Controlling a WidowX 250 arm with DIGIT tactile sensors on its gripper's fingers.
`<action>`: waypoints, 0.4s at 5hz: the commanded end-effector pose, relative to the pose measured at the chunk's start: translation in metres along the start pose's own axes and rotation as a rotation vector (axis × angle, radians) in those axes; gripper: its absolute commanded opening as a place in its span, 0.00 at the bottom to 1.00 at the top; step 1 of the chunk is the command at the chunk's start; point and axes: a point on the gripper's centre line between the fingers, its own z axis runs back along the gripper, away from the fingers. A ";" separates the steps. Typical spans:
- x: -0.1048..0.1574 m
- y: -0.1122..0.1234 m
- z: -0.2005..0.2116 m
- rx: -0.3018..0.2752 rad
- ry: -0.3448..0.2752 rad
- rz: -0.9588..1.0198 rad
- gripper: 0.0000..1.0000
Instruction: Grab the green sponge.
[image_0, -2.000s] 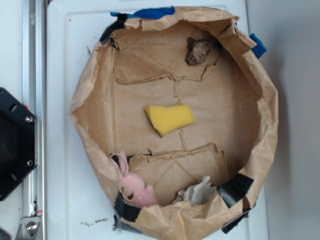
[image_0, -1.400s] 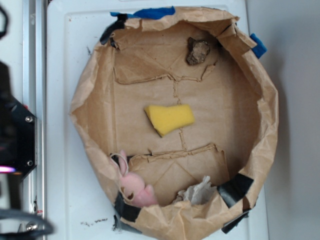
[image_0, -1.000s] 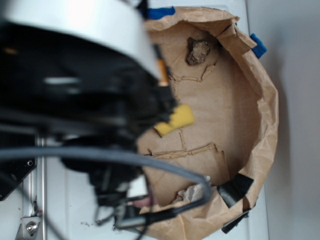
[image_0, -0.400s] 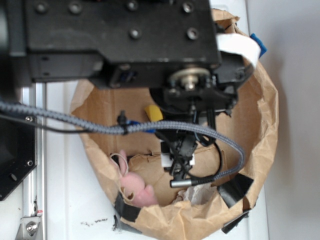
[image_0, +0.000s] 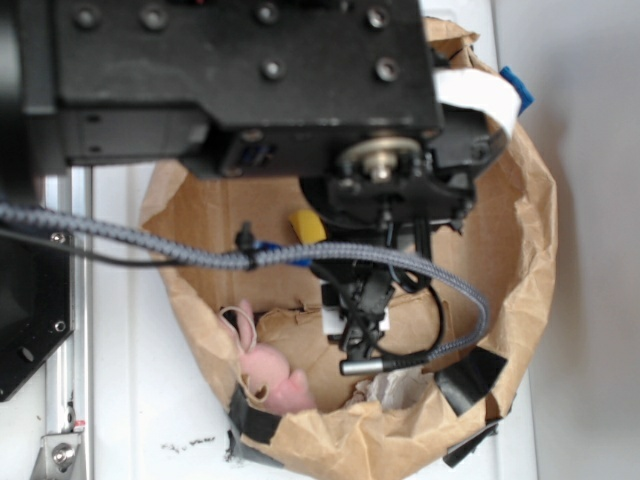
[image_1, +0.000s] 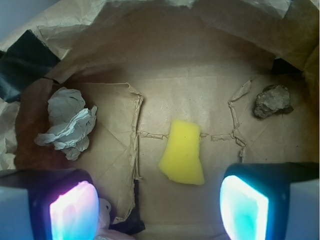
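Green sponge (image_1: 182, 158), really yellow, lies flat on the brown paper floor (image_1: 200, 100), midway between the two finger pads (image_1: 243, 210) of the claw (image_1: 160, 212) and slightly ahead of them. Claw jaws stand spread wide, holding and touching nothing. Crumpled white paper (image_1: 68, 123) sits beyond the left pad; a brown lump (image_1: 272, 101) sits beyond the right.

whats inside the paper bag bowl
The wrist view shows the yellow sponge in the middle, a crumpled white paper wad and a brown rock-like lump. The end effector's pads hide the nearest floor.
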 end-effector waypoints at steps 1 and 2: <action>0.014 0.013 -0.026 -0.034 -0.001 0.051 1.00; 0.016 0.018 -0.053 -0.031 0.009 0.088 1.00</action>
